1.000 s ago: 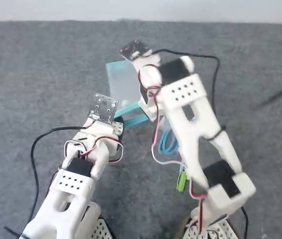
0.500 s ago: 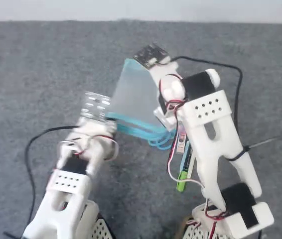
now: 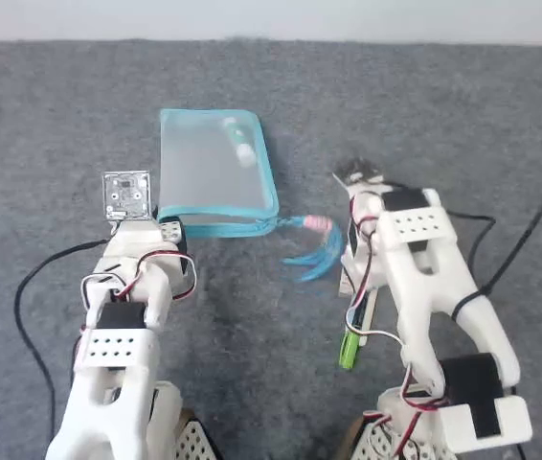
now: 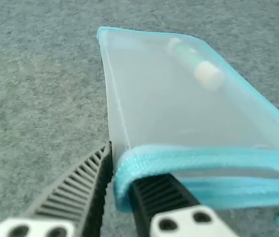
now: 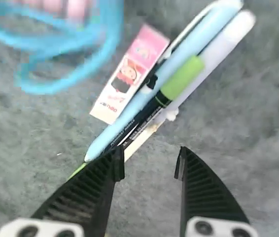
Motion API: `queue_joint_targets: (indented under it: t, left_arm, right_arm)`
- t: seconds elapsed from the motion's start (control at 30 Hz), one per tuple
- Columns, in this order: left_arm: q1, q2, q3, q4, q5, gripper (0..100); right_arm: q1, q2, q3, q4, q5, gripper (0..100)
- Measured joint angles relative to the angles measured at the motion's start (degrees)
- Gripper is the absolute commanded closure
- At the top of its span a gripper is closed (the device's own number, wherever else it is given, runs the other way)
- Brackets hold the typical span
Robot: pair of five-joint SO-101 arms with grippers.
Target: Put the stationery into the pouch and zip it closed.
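I have the left gripper (image 4: 121, 173) clamped on the teal zip edge of the pouch (image 4: 179, 113), at the corner nearest to that arm. I judge this hold is meant to keep the mouth steady while things are pushed in. The pouch lies flat on the grey felt table (image 3: 51, 125) with one small white and green item (image 4: 198, 64) inside, at its far end. How far the zip is open, I cannot tell.

The right gripper (image 5: 149, 154) hangs with its jaws apart just above the bundle of pens (image 5: 179, 84) and touches nothing, probably ready to take one. A pink eraser packet (image 5: 129, 74) lies against the pens, near the blue cord tassel (image 3: 309, 257) of the zip pull.

The left wrist view gives me the exact bite on the edge, which the high view hides under the arm. The high view gives me the layout: the pens lie apart from the pouch, mostly covered by the right arm, with a green pen end (image 3: 349, 350) sticking out.
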Motion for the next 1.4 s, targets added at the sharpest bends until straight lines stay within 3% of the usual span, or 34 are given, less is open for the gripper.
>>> queue_joint_targets:
  t: [0.23, 0.43, 0.73, 0.97, 1.13, 1.4]
  left_arm:
    - [0.0, 0.0, 0.0, 0.0, -0.2, 99]
    - [0.0, 0.0, 0.0, 0.0, -0.3, 99]
    - [0.0, 0.0, 0.0, 0.0, -0.4, 99]
    - [0.0, 0.0, 0.0, 0.0, -0.4, 99]
    - [0.0, 0.0, 0.0, 0.0, -0.4, 99]
    - [0.0, 0.0, 0.0, 0.0, -0.4, 99]
  right_arm:
    - [-0.1, 0.0, 6.3, -6.2, -0.3, 82.8]
    - [1.8, -0.1, 8.2, -10.6, -0.3, 97.2]
    - [3.0, 4.0, 6.9, -13.7, -0.3, 96.1]
    - [9.9, 10.0, 4.0, -13.7, -0.5, 95.0]
    - [10.1, 10.0, 3.9, -13.4, -0.7, 87.5]
    - [10.0, 10.0, 3.8, -13.1, -0.7, 87.3]
